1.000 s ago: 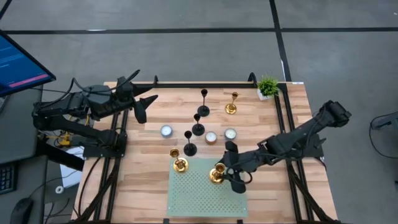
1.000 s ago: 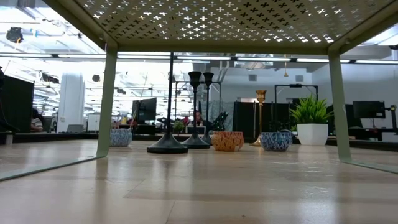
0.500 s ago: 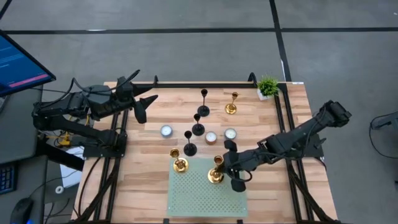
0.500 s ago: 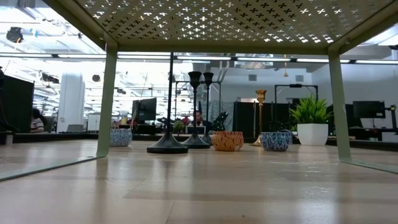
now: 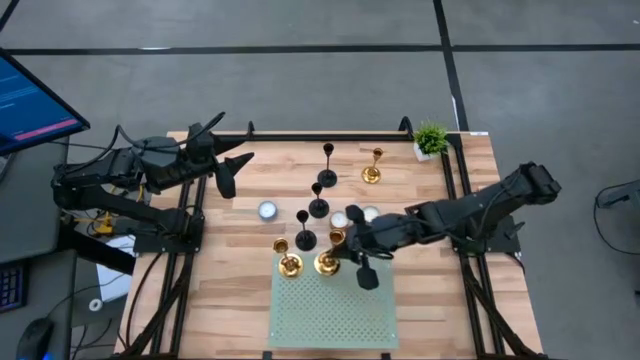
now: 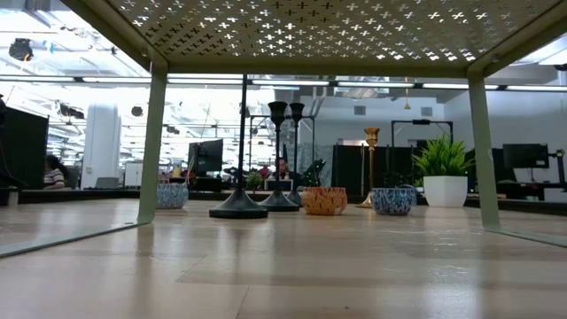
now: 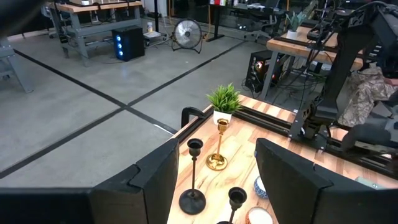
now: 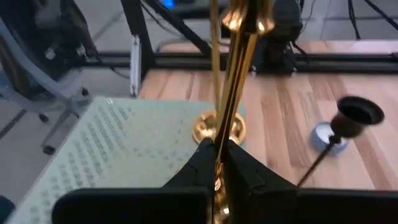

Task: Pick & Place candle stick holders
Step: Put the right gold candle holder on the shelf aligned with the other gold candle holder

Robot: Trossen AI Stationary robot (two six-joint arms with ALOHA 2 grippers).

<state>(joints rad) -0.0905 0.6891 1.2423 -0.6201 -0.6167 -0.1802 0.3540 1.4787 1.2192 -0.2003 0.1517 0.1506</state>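
Seen from overhead, the right claw (image 5: 340,252) is clenched on the stem of a gold candle stick holder (image 5: 327,262) at the upper edge of the pale green perforated stand (image 5: 330,310), lower centre of the frame. A second gold holder (image 5: 289,264) stands just to its left on the same edge. Above them on the wooden worktop (image 5: 230,290), three black holders (image 5: 318,206) run in a rough line toward the top, with small bowls (image 5: 267,211) nearby. A third gold holder (image 5: 372,174) stands upper centre, near the green potted plant (image 5: 431,138) at the upper-right corner. At the upper left, the left claw (image 5: 235,165) hangs released, clear of everything, well apart from the holders.
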